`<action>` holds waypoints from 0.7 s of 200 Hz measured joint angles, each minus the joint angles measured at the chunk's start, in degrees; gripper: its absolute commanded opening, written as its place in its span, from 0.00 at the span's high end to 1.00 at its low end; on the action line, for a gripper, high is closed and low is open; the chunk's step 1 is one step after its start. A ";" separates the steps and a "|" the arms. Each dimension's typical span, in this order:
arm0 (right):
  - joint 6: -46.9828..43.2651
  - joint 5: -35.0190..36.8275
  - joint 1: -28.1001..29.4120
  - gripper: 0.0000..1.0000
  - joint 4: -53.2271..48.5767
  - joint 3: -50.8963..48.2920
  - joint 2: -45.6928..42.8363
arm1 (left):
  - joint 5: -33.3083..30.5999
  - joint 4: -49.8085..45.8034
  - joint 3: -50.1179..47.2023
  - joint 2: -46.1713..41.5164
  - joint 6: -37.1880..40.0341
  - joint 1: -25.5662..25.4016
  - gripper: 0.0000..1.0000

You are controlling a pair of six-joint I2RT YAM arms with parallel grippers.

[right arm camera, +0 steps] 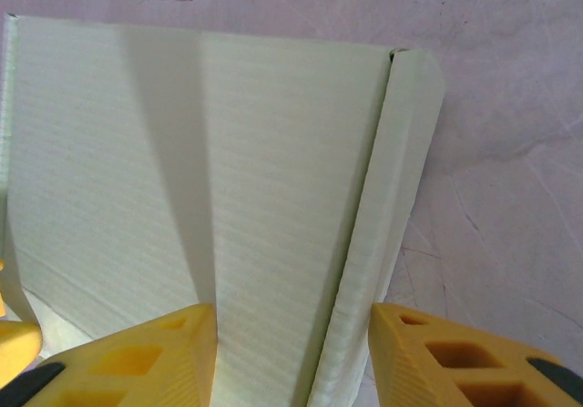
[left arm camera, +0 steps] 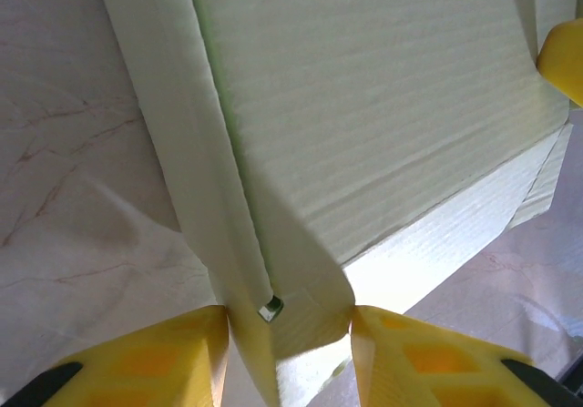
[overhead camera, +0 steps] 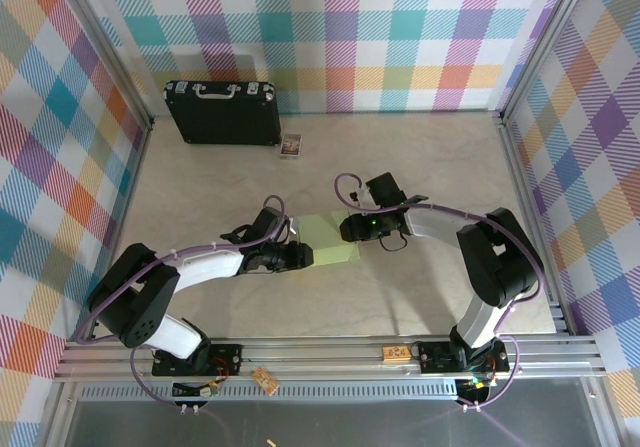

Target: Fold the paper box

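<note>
The paper box [overhead camera: 328, 239], a pale light-green piece of thin ribbed card, lies partly folded at the middle of the worktop [overhead camera: 430, 157], a little toward 6 o'clock. Its broad panel is flat, and a narrow side wall is raised along at least two edges.

The left hand [left arm camera: 290, 323] is at the box's 8 o'clock corner. Its yellow fingers press against either side of a raised wall and a rounded tab, pinching that corner. The right hand [right arm camera: 291, 323] is at the 2 o'clock side with its fingers partly spread. One is over the flat panel and the other is outside the upright wall, and card shows bare between them, so they straddle the wall and do not clamp it.

Well apart, at 11 o'clock on the worktop, stands a black briefcase with a silver handle [overhead camera: 222, 113]. A tiny picture card [overhead camera: 291, 146] lies just off its 4 o'clock corner.

I judge the main risk to be the card bending away from its scored lines. If the left hand pulls while the right pushes, the panel could buckle between them. The light box may also skid on the smooth worktop. If the unclamped wall is let go, it may spring flat, and the pinched tab could crumple.
</note>
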 measured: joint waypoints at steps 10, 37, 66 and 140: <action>0.00 0.00 0.00 0.53 0.00 0.00 0.00 | -0.24 -0.22 0.13 0.00 0.52 0.00 0.60; 0.02 -0.04 0.00 0.54 0.00 0.00 0.00 | -0.90 -0.24 0.15 0.00 2.05 0.00 0.61; 0.00 -0.07 0.02 0.54 0.00 0.00 0.00 | -1.55 -0.13 0.15 0.17 3.61 0.00 0.62; 0.02 -0.24 0.00 0.55 0.02 0.00 0.13 | -5.05 0.33 0.13 0.79 7.89 -0.09 0.61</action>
